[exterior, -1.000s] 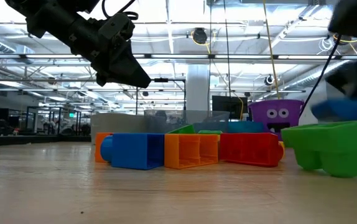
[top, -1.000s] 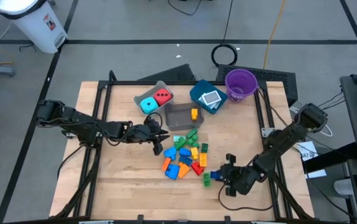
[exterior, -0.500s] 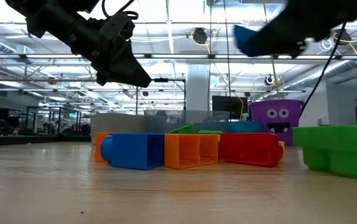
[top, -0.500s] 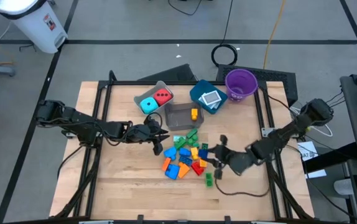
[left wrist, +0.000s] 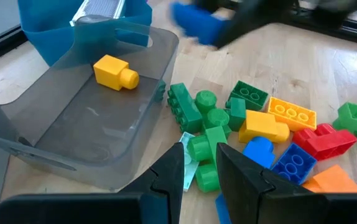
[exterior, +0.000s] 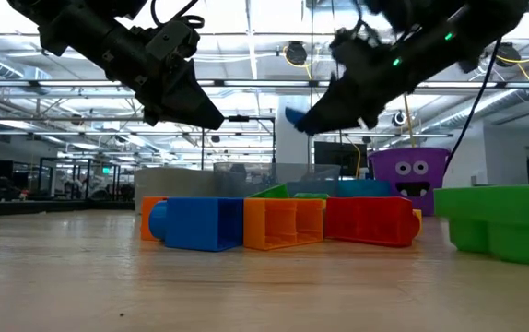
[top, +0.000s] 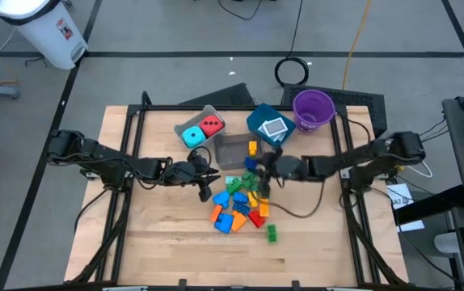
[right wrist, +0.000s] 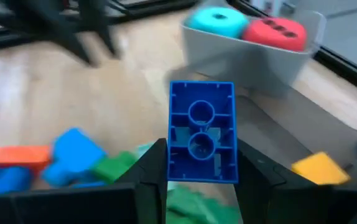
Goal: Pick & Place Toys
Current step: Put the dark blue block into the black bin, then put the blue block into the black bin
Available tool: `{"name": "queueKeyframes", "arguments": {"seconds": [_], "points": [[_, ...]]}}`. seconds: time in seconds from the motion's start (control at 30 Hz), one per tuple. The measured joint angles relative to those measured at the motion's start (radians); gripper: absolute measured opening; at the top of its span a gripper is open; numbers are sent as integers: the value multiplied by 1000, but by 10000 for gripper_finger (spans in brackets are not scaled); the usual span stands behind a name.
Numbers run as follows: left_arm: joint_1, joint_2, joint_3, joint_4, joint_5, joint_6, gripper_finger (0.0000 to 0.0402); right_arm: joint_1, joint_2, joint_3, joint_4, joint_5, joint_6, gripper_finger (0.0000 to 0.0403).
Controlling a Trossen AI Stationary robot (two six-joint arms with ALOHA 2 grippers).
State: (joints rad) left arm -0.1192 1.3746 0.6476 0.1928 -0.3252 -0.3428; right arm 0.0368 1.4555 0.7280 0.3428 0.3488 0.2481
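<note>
A pile of small bricks (top: 242,202) lies mid-table, red, blue, green, yellow and orange. One green brick (top: 272,234) lies apart, nearer the front edge. My right gripper (top: 258,167) hangs above the pile's far side, beside the dark bin (top: 234,153), and is shut on a blue brick (right wrist: 202,132). My left gripper (top: 204,181) hovers left of the pile, slightly open and empty; its fingers show over green bricks (left wrist: 203,149) in the left wrist view. A yellow brick (left wrist: 115,71) lies in the dark bin. My right gripper pinches the blue brick by its two long sides (right wrist: 173,158) between its two fingers, near one end. The brick sticks out past the fingertips with its hollow underside toward the wrist camera. It is lifted clear of the table and the pile (exterior: 297,118).
A grey bin (top: 185,123) at the back holds a cyan cube (top: 192,136) and a red cube (top: 211,125). A teal bin (top: 258,120) holds flat cards (top: 274,128). A purple cup (top: 313,109) stands at the back right. Bare wood lies along the front and right.
My right gripper has risen from the table's near right part and swung toward the far left with the blue brick. It now hangs over the pile by the dark bin. The lone green brick stays on the table. My left gripper kept still.
</note>
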Motion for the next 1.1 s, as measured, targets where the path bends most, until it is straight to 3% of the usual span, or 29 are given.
{"name": "queueKeyframes", "arguments": {"seconds": [0.33,0.67,0.83,0.97,1.1], "points": [[1,0,0,0,-13,7,99,-180,82,0,75,-118,-32,114],[1,0,0,5,-52,1,99,-175,67,0,107,-118,-33,251],[1,0,0,-11,4,-74,101,-123,16,1,93,-151,-21,288],[-31,0,-1,-16,120,-109,135,-35,-45,-1,77,-171,-28,289],[-109,4,-1,-15,89,-112,208,67,-107,-1,74,-169,-62,278]]}}
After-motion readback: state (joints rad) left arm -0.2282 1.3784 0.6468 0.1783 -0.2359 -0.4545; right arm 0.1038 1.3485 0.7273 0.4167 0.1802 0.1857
